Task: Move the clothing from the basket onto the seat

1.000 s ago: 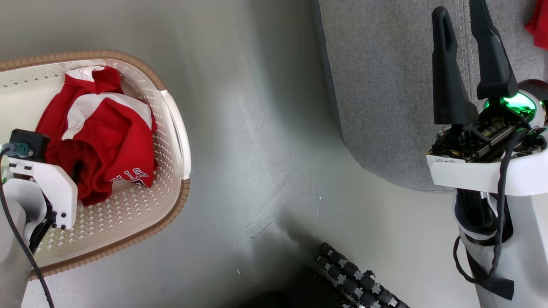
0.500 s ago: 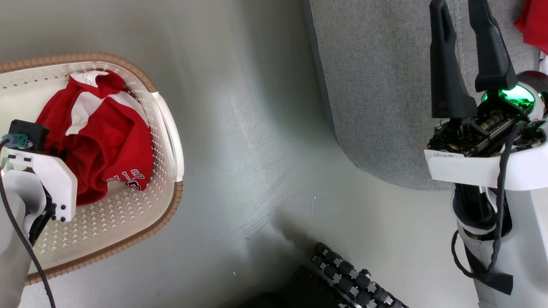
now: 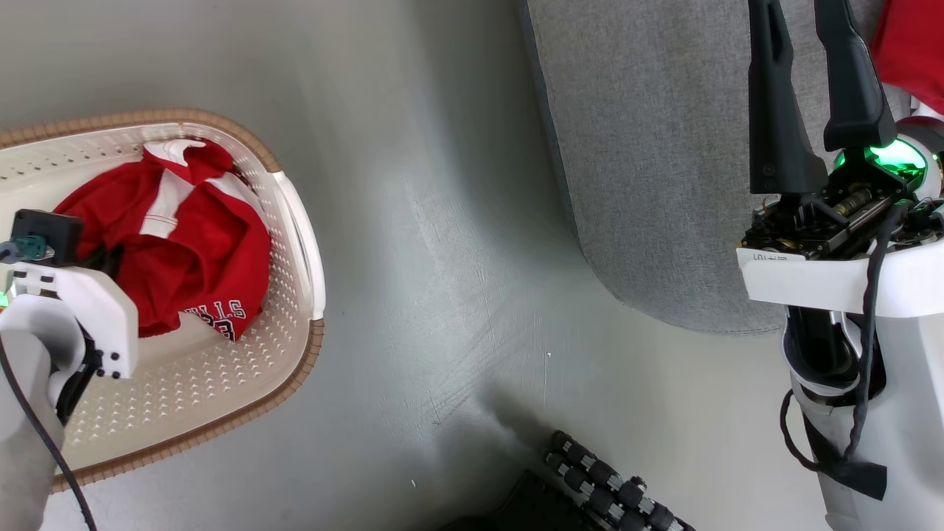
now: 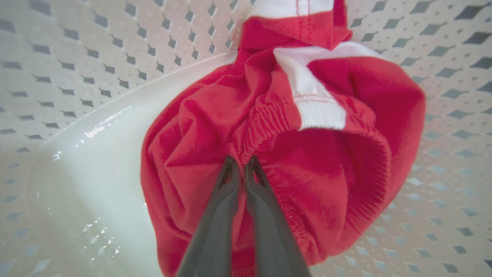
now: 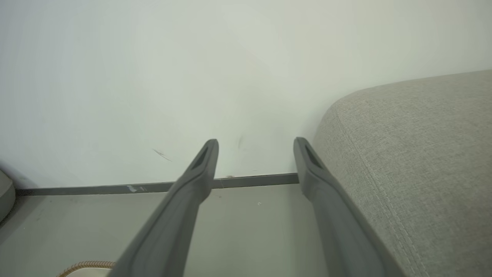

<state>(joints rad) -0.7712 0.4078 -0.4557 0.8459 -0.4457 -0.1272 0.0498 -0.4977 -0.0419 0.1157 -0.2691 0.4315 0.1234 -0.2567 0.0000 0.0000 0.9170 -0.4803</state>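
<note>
The left gripper [image 4: 241, 163] pinches a gathered fold of a red garment [image 4: 319, 173], its fingers closed tight on the fabric. The garment is bunched inside the basket [image 3: 299, 228], toward its handle end. The right gripper [image 5: 255, 148] hangs spread wide and empty near the rounded corner of the seat [image 3: 649, 147], where a second red garment [image 3: 903, 51] lies.

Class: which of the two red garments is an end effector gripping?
The garment in the basket, pinched by the shut left end effector; the other garment lies ungripped on the sofa.
</note>
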